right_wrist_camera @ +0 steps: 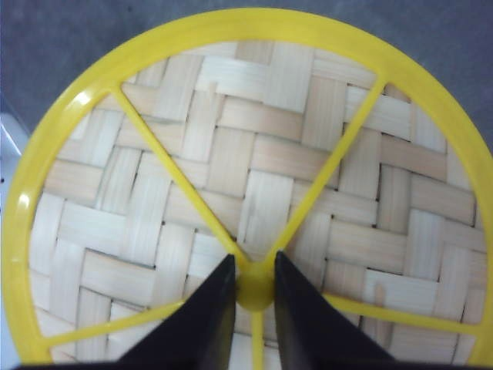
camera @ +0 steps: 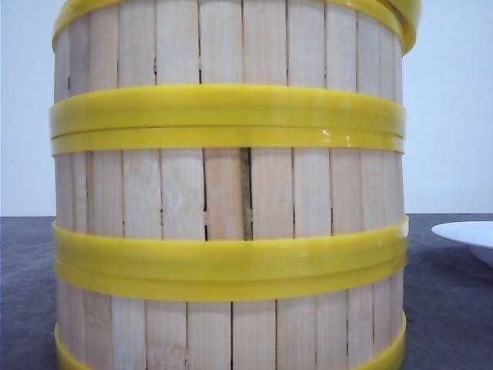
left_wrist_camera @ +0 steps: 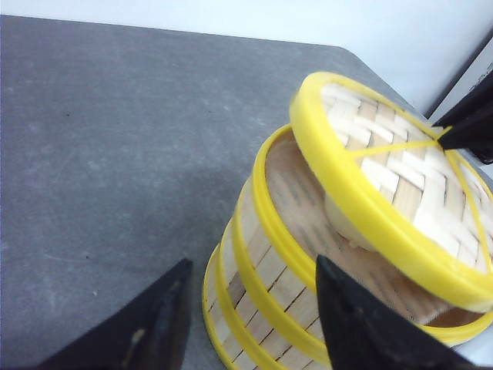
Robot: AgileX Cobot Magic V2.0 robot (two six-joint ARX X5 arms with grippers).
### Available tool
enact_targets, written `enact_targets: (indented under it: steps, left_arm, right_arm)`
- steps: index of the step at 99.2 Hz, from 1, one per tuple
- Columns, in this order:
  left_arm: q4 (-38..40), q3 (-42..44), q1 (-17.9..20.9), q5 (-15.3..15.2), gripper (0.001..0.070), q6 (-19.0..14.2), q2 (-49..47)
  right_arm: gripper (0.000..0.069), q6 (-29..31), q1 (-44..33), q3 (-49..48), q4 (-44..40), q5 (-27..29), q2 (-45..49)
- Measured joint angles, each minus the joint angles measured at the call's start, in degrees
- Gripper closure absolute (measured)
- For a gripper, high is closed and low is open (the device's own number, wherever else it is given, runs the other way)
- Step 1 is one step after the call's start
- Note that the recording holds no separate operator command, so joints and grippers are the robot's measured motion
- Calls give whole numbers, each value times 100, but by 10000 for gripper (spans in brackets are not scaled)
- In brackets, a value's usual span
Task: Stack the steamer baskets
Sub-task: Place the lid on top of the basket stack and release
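With my right gripper (right_wrist_camera: pixel 254 287) pinching the woven lid's (right_wrist_camera: pixel 254 177) hub, left gripper (left_wrist_camera: pixel 250 308) spread idle, I'd level the tilted lid over the steamer baskets (left_wrist_camera: pixel 269 262).

You've got 3 steamer baskets (camera: pixel 227 193) stacked on table (camera: pixel 447 308), lid (left_wrist_camera: pixel 393 193) tilted on top, plate (camera: pixel 466 235) to stack's right.
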Motion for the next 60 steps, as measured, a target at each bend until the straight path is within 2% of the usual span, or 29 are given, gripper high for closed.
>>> enact_targets:
  steps: [60]
  left_arm:
    - [0,0,0,0,412,0,0]
  right_arm:
    - [633,-7,72,0,136,-2,264]
